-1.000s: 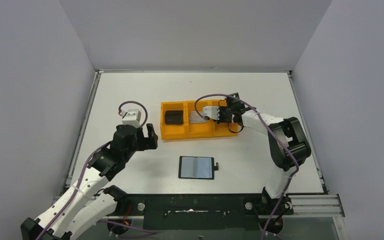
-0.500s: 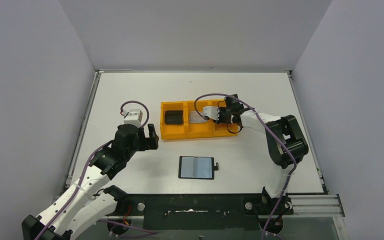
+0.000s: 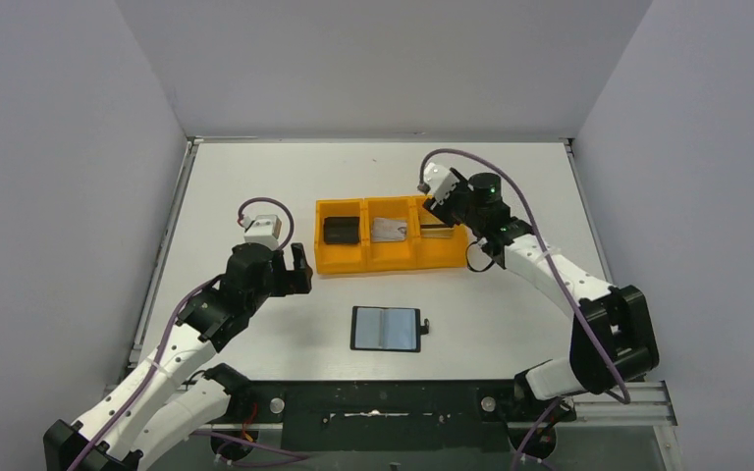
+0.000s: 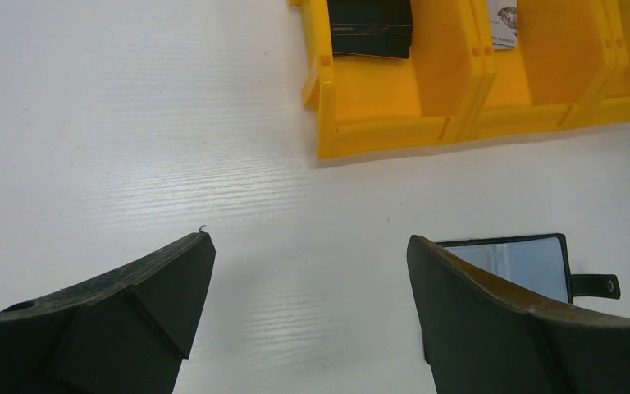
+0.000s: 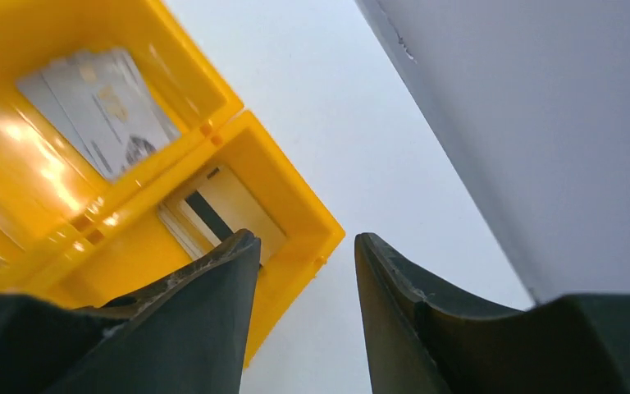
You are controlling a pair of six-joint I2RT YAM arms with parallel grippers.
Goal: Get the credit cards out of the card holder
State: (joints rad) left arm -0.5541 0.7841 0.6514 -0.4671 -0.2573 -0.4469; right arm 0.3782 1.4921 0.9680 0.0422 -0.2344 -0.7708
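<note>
**Jaws on both arms stand apart and hold nothing**

I count two grippers, and neither has a grip on anything. On the right gripper (image 5: 305,246) the jaws are partly apart. Only a corner of the tray and bare table show in the gap, and I can see no finger touching anything. On the left gripper (image 4: 309,240) the jaws are spread wide above the bare table (image 4: 131,123), with nothing between them.

I count more than two cards, all out of the holder and lying in the one orange tray (image 5: 291,176), which has three compartments. In the right wrist view, the gold card (image 5: 242,205) with its dark stripe lies in the end compartment, just ahead of the finger on the left of that view and close under the jaws. The silvery-grey cards lie in the middle compartment, one wall further out on the same side.

There is one card holder (image 4: 517,263). It lies open and flat on the table, apart from the tray. In the left wrist view it lies beside the jaws, partly hidden behind the finger on the right. Its small black tab (image 4: 595,286) points away from the gap.

There is one black block (image 4: 371,29). It sits in the tray's other end compartment, well ahead of the left jaws and farthest from the right ones.
</note>
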